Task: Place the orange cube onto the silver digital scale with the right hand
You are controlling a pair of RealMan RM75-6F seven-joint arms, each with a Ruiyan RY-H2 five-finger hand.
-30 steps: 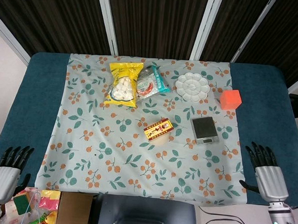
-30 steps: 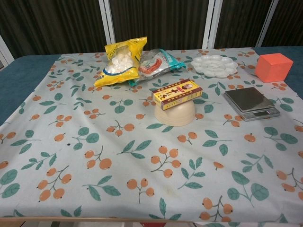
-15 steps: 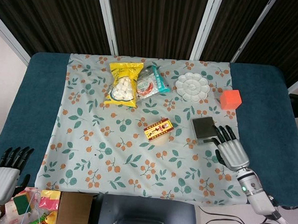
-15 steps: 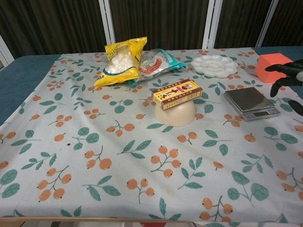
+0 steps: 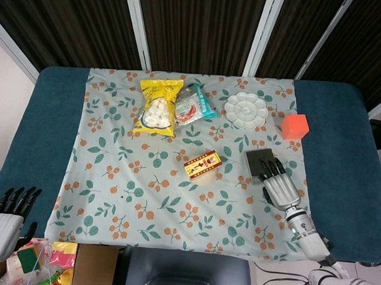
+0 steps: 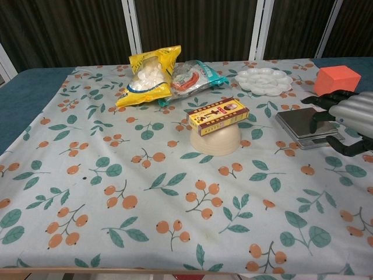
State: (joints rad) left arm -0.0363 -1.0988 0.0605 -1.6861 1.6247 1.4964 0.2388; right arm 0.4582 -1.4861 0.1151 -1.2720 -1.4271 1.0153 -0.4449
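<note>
The orange cube point(image 5: 295, 125) point(image 6: 336, 79) sits at the far right, on the edge of the floral cloth. The silver digital scale point(image 5: 260, 161) point(image 6: 298, 123) lies nearer, left of the cube. My right hand point(image 5: 279, 186) point(image 6: 348, 115) is half open, low over the scale's near right part, fingers close together and pointing away from me, holding nothing. It hides part of the scale's front. My left hand point(image 5: 2, 222) is open at the lower left, off the table's edge, and shows only in the head view.
A white palette tray point(image 5: 246, 109) lies behind the scale. A red-and-yellow box on an upturned bowl point(image 5: 202, 167) stands mid-table. A yellow snack bag point(image 5: 158, 107) and a clear packet point(image 5: 194, 104) lie at the back.
My right hand has moved left and slightly forward, from the cloth's right edge to above the scale. The cube, the scale and my left hand have stayed put.
</note>
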